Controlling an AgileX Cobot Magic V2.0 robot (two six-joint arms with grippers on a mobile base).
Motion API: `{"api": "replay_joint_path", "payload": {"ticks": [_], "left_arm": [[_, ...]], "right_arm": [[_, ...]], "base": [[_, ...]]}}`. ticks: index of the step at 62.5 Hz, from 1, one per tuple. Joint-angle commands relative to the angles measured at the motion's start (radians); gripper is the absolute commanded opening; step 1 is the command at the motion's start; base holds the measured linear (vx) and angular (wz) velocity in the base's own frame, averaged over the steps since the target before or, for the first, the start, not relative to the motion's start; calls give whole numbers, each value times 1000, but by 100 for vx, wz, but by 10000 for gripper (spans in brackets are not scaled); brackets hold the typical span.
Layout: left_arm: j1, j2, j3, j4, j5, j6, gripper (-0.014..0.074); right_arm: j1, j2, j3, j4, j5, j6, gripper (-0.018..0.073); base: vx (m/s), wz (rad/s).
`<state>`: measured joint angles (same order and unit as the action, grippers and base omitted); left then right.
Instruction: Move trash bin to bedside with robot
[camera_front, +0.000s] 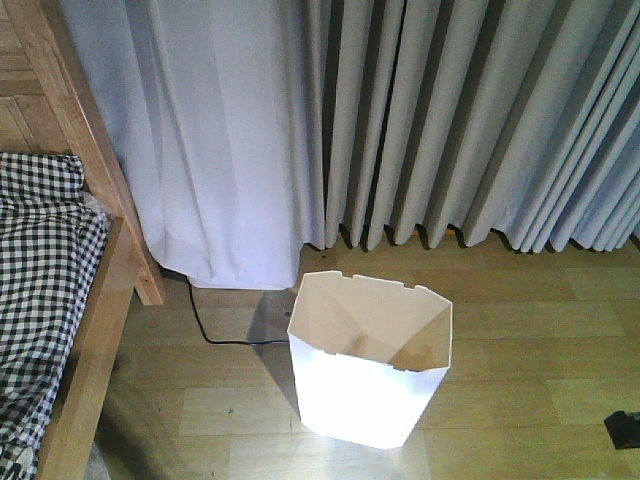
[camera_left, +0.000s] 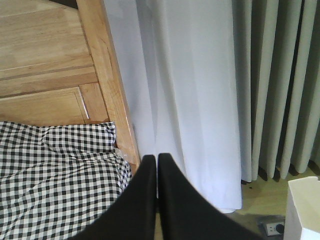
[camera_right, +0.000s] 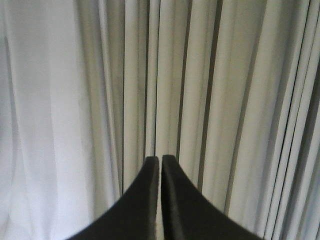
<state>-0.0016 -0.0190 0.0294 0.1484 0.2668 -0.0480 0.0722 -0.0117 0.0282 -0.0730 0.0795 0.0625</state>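
— Left gripper (camera_left: 157, 159), as we see it from its own wrist view: where does it sit, and how do its jaws stand?

— Its two black fingers lie pressed together with only a hairline seam between them, holding nothing. Beyond them we see the bed frame (camera_left: 107, 75), the checked bedding (camera_left: 55, 175) and a white curtain (camera_left: 190, 100).

— And the right gripper (camera_right: 160, 161)?

— We find it likewise closed tip to tip and empty, facing grey pleated curtains (camera_right: 210, 100) only.

— Where is the trash bin (camera_front: 370, 375)?

— In the front view we see it upright on the wooden floor (camera_front: 540, 330), apart from the bed frame, to that frame's right, in front of the curtains. A black cable (camera_front: 215, 335) runs along the floor between frame and bin. The left wrist view catches only a corner of the bin, plus a floor socket (camera_left: 272, 228) beside it.

— Any writing?

— We can read none.
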Motion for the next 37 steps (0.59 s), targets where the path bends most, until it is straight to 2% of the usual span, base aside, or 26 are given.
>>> {"api": "replay_joint_path", "payload": {"ticks": [1, 37], "left_arm": [[-6, -10, 29, -1, -73, -8, -6], [-6, -10, 29, -1, -73, -8, -6]], "right_arm": [[2, -12, 18, -4, -73, -4, -11], [2, -12, 18, -4, -69, -5, -11]], "base": [[0, 0], [0, 0]]}}
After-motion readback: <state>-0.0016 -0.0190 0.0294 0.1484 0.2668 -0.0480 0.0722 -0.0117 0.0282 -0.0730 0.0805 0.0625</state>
